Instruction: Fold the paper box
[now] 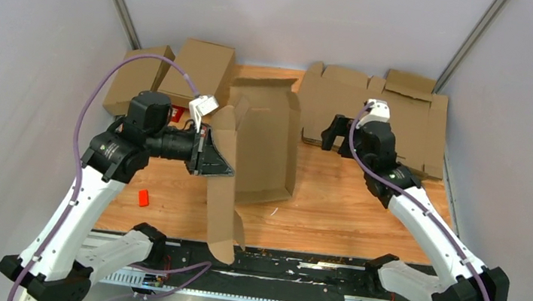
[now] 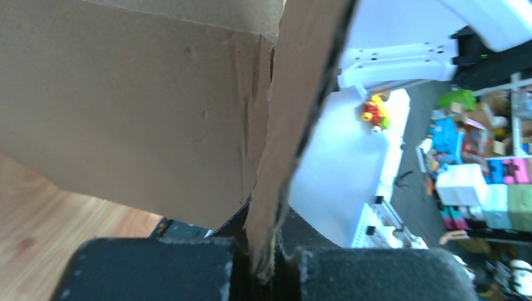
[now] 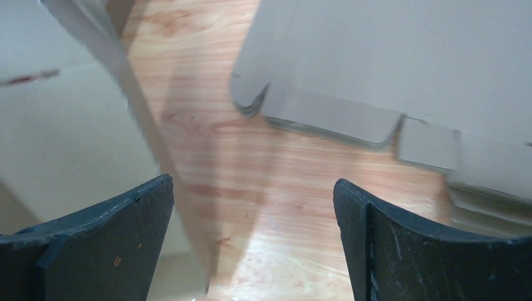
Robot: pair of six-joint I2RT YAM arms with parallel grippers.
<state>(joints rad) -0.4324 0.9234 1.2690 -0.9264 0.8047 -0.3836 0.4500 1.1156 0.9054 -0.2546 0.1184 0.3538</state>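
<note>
Left fingers (image 2: 150, 269) pinch paper box (image 1: 268, 139); long axis near-far.

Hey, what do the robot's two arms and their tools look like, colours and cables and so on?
Both the left arm and right arm have white shells with black joints and bases. A purple cable loops along each. The left tool and right tool are black, with broad matte fingers, slightly scuffed. A small white mount sits by each wrist.

The paper box (image 1: 268, 143) is matt, rough-edged corrugated cardboard, the worktop (image 1: 348, 205) smooth, faintly glossy wood, the right fingers (image 3: 94, 244) matt and grainy.
</note>
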